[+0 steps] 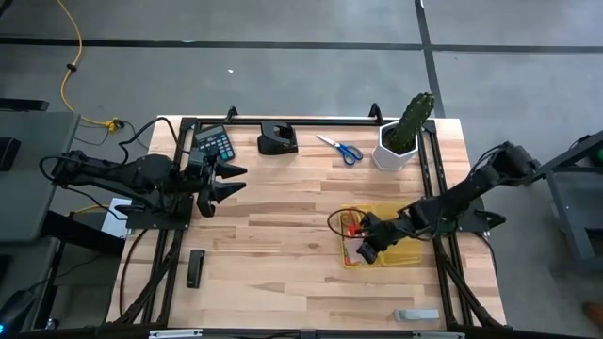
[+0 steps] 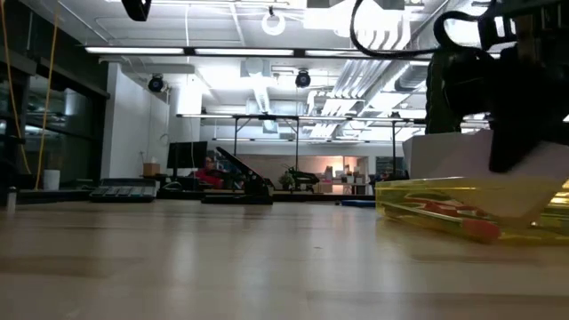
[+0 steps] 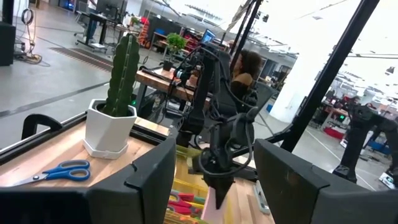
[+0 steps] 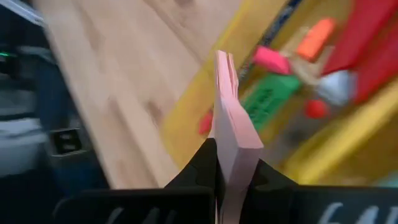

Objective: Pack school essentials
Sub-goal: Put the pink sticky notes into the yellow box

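A: Where is the pink sticky pad (image 4: 231, 124) seen?

B: It is clamped edge-on between the two fingers of the right end effector (image 1: 367, 250), which is closed on it. The pad is held over the near corner of the clear yellow tray (image 1: 400, 259), on the right part of the worktop (image 1: 283, 226).

A: What is seen in the tray?

B: Small stationery is seen there in the right wrist view: a green piece (image 4: 267, 99), a pink piece (image 4: 272, 59), an orange piece (image 4: 316, 38) and a small red bit (image 4: 316, 109). Finer detail cannot be told. In the low view a red item (image 2: 458, 216) is seen through the tray's yellow wall.

A: And beyond the tray?

B: The blue-handled scissors (image 1: 341, 148) are laid flat near the far edge of the worktop, just beside the cactus in its white pot (image 1: 403, 137). A calculator (image 1: 215, 143) and a black holder (image 1: 277, 139) are placed along that same far edge.

A: The other arm?

B: The left end effector (image 1: 226, 181) is held open above the left side of the worktop, well apart from the tray. A black object (image 1: 195, 267) is laid near the front left, and a pale one (image 1: 416, 314) at the front right.
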